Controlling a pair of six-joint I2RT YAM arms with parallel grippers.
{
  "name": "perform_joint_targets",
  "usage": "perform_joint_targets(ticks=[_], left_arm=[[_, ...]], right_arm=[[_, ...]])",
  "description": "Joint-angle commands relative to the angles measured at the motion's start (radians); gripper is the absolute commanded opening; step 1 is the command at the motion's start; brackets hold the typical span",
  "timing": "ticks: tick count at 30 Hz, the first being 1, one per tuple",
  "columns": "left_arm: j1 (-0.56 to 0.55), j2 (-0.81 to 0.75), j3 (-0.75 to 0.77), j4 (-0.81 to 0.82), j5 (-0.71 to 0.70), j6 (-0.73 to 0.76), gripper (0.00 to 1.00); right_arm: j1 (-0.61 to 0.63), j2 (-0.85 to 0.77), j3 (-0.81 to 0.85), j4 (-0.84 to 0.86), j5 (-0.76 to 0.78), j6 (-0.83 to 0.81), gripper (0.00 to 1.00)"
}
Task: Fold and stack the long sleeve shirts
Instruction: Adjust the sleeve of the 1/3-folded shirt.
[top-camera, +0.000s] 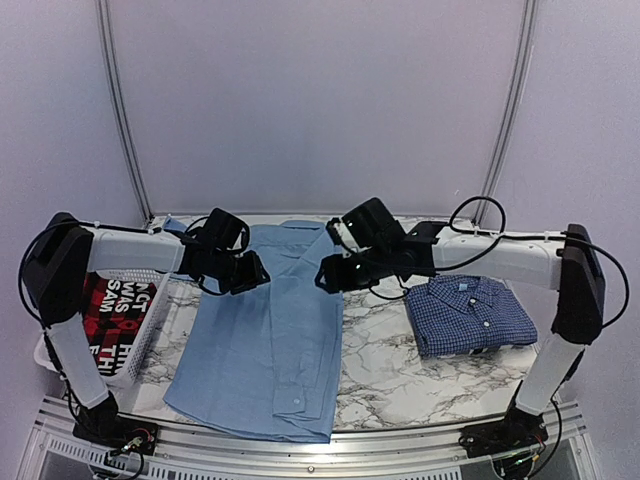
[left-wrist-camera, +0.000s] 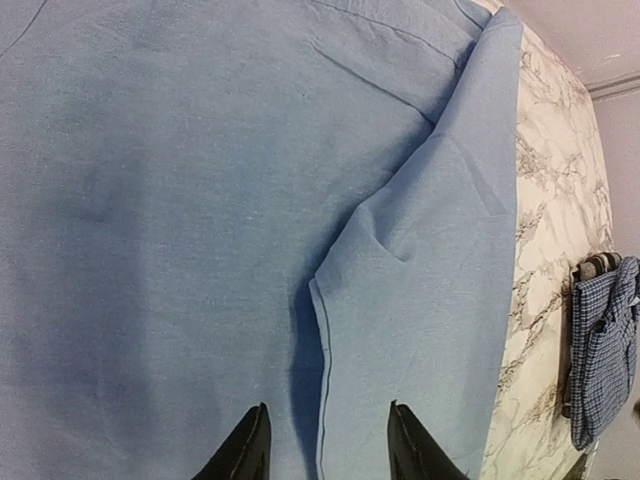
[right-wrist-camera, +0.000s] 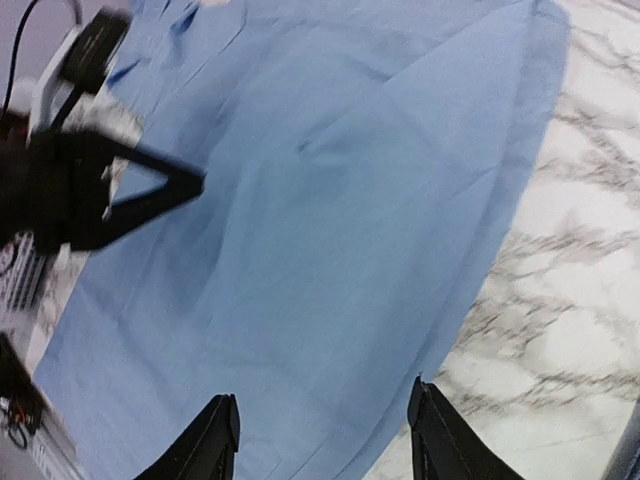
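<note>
The light blue shirt (top-camera: 265, 340) lies flat on the marble table, its right side folded over its body with a sleeve cuff near the front edge. It fills the left wrist view (left-wrist-camera: 200, 200) and the right wrist view (right-wrist-camera: 330, 230). The dark blue checked shirt (top-camera: 468, 314) lies folded at the right; its edge shows in the left wrist view (left-wrist-camera: 598, 350). My left gripper (top-camera: 252, 272) hovers open over the light blue shirt's upper left part. My right gripper (top-camera: 328, 276) hovers open over its upper right edge. Both are empty.
A white basket (top-camera: 135, 345) at the left holds a red-and-black garment with white letters (top-camera: 112, 312). Bare marble table (top-camera: 400, 380) shows between the two shirts and in front of the folded one. The backdrop wall stands just behind the table.
</note>
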Motion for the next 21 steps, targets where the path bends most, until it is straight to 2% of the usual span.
perform_joint_targets(ticks=[1,8,13,17,21], left_arm=[[0.004,0.064,0.053,0.003,0.013,0.016,0.38],[0.009,0.147,0.112,0.047,0.002,-0.004,0.38],[0.019,0.172,0.108,0.106,-0.006,-0.054,0.39],[0.021,0.193,0.109,0.168,0.018,-0.091,0.43],[0.022,0.212,0.091,0.234,0.043,-0.133,0.42]], right_arm=[[-0.159,0.034,-0.025,0.282,-0.043,-0.05,0.54],[-0.373,0.204,0.062,0.466,-0.242,-0.068,0.58],[-0.445,0.375,0.228,0.469,-0.381,-0.073,0.58],[-0.48,0.5,0.352,0.477,-0.452,-0.063,0.59],[-0.49,0.608,0.467,0.45,-0.494,-0.061,0.59]])
